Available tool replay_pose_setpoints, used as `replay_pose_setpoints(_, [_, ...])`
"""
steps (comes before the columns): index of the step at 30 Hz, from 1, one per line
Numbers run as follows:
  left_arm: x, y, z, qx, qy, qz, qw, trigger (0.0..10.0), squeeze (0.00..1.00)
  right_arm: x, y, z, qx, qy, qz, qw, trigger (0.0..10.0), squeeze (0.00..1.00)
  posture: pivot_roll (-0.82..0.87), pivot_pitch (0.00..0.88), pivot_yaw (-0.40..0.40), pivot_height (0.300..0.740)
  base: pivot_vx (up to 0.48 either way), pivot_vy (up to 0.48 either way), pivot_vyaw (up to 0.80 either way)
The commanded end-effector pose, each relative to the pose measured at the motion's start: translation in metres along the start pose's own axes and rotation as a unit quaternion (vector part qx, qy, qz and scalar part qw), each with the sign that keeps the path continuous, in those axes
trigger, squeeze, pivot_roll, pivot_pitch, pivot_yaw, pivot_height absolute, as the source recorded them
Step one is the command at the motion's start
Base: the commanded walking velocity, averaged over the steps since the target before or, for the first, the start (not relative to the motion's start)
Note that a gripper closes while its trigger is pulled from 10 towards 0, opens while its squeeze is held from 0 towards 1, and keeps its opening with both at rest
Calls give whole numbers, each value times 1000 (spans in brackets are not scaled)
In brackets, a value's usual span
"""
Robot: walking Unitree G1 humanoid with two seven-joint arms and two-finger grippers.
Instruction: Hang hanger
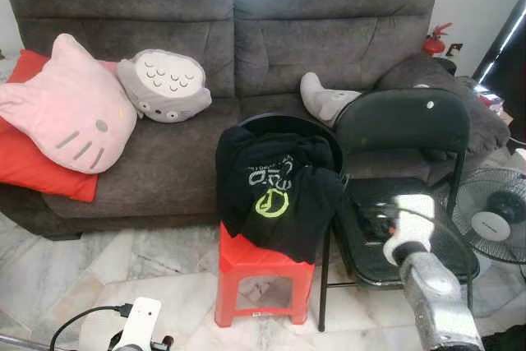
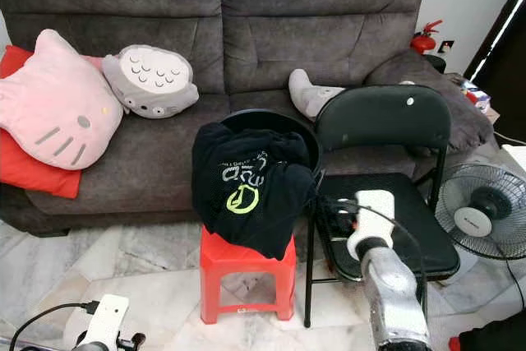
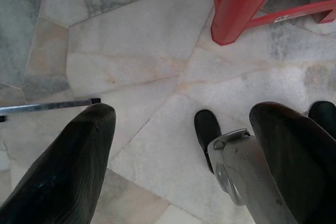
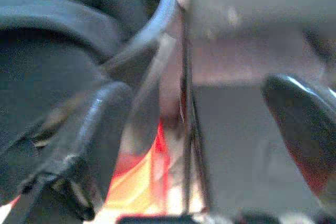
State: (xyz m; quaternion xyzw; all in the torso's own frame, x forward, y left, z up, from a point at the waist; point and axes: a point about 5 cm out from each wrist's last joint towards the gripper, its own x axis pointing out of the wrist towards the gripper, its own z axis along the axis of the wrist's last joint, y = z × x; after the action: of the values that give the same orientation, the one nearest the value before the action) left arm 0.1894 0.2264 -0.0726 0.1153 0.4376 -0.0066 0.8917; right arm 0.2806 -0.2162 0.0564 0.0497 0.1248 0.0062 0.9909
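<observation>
Nearest, the left tool [image 3: 178, 156] hangs low over the marble floor [image 3: 131, 51], its 2 black fingers [image 3: 63, 171] spread wide and holding nothing, just beside a leg of the red stool [image 1: 263, 273]. On the right, the right tool [image 4: 205, 145] reaches out over the seat of the black folding chair [image 2: 386, 203], toward the chair's left edge. Its 2 fingers are spread wide with nothing between them. A black basket [image 1: 292, 125] sits on the red stool, touching the chair's left side, with a black shirt [image 1: 275, 195] bearing a green logo draped over its near rim. Farther back is a grey sofa [image 1: 329, 39] with a pink cat cushion [image 1: 70, 108] and a grey owl cushion [image 1: 164, 84], and a floor fan [image 1: 493, 215] stands at the right. The hanger cannot be made out with certainty; it may lie under the shirt or in the basket. Judged from here, the right tool could snag the shirt, or nudge the basket off the stool, since all 3 crowd together.
</observation>
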Motion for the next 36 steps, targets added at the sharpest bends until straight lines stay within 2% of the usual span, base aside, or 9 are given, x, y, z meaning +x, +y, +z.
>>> replay_pose_setpoints(1, [-1, -1, -3, -2, 6, -2, 1000, 10000, 0, -4, 1, -1, 67, -13, 9, 998, 10000, 0, -28, 0, -42, 740, 0, 0, 0])
replay_pose_setpoints(5, [-1, 0, -3, -1, 6, -2, 1000, 10000, 0, -10, 7, -4, 131, -19, 37, 990, 10000, 0, -30, 0, -37, 740, 0, 0, 0])
replay_pose_setpoints(8, [-1, 0, -4, 2, 7, -2, 1000, 10000, 0, -15, 12, -14, 231, -10, 81, 970, 10000, 0, -29, 0, -34, 740, 0, 0, 0])
replay_pose_setpoints(11, [-1, 0, -4, 3, 7, -2, 1000, 10000, 0, -16, 12, -18, 263, -5, 91, 960, 10000, 0, -29, 0, -34, 740, 0, 0, 0])
replay_pose_setpoints(14, [-1, 1, -3, 3, 5, 1, 1000, 10000, 0, -18, 17, -26, 318, 0, 152, 936, 10000, 0, -24, 0, -32, 740, 0, 0, 0])
replay_pose_setpoints(20, [-1, 1, -2, 3, 3, 3, 1000, 10000, 0, -18, 24, -23, 332, -10, 211, 919, 10000, 0, -24, 0, -28, 740, 0, 0, 0])
replay_pose_setpoints(22, [-1, 1, -2, 3, 2, 3, 1000, 10000, 0, -17, 26, -19, 354, -21, 247, 902, 10000, 0, -24, 0, -27, 740, 0, 0, 0])
replay_pose_setpoints(25, [-1, 2, -2, 3, 1, 5, 1000, 10000, 0, -15, 28, -15, 363, -27, 279, 889, 10000, 0, -19, 0, -28, 740, 0, 0, 0])
replay_pose_setpoints(36, [-1, 2, -1, 5, -1, 8, 1000, 10000, 0, -5, 26, -23, 386, -19, 269, 882, 10000, 0, -11, 0, -28, 740, 0, 0, 0])
